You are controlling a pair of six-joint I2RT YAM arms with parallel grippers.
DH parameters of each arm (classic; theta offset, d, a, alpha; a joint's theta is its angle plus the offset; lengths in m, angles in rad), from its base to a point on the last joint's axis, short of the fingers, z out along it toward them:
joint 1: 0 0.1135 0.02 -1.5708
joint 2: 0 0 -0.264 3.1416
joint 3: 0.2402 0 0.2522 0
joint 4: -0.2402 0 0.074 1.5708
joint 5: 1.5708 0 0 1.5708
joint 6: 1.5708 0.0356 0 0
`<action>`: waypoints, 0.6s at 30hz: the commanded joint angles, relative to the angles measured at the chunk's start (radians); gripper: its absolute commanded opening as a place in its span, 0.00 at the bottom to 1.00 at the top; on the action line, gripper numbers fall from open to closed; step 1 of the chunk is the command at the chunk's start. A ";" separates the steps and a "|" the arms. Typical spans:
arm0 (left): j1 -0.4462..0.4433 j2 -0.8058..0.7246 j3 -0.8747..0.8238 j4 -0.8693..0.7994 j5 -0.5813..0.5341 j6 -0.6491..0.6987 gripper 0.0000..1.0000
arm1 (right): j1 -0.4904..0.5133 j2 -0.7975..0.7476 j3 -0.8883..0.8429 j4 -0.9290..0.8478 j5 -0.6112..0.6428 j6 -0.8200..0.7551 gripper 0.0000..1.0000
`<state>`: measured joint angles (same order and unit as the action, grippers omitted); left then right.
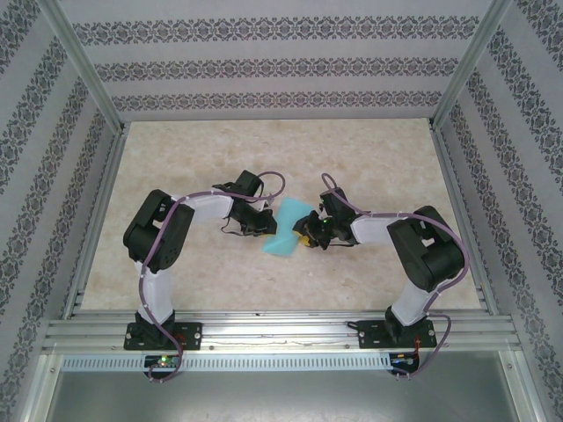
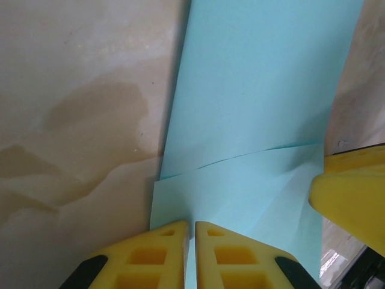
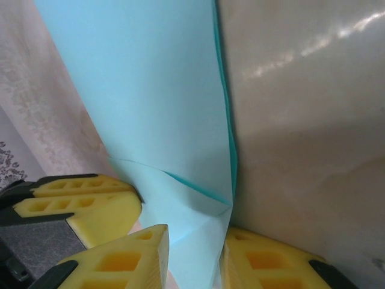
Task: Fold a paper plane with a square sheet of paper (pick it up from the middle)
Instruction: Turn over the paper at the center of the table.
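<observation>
The square sheet of paper (image 1: pixel 283 230) is turquoise, folded into a creased angular shape, and held by my left gripper over the table's middle. My left gripper (image 1: pixel 265 223) grips its left side. In the left wrist view its yellow jaws (image 2: pixel 190 232) are pinched almost together on the paper's (image 2: pixel 258 108) near edge. My right gripper (image 1: pixel 307 232) is still open around the other side. In the right wrist view the paper's (image 3: pixel 156 102) folded corner fills the gap between that gripper's jaws (image 3: pixel 195 233). Each wrist view also shows the other gripper's yellow fingers (image 2: pixel 355 192) (image 3: pixel 78 205) at the paper's edge.
The beige marbled table (image 1: pixel 211 158) lies under the paper. Patterned walls (image 1: pixel 264 70) and aluminium frame rails (image 1: pixel 281 330) enclose it on all sides. Both arm bases (image 1: pixel 163 334) (image 1: pixel 396 334) stand on the near rail.
</observation>
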<state>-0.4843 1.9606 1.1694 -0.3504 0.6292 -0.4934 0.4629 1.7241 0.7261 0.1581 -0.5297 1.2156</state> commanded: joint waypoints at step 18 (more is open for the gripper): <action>-0.007 -0.030 -0.030 0.017 0.006 -0.062 0.14 | -0.001 0.058 0.008 0.197 0.081 -0.050 0.17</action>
<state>-0.4847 1.9484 1.1511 -0.3328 0.6361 -0.5404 0.4606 1.7603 0.7261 0.3195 -0.4294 1.1801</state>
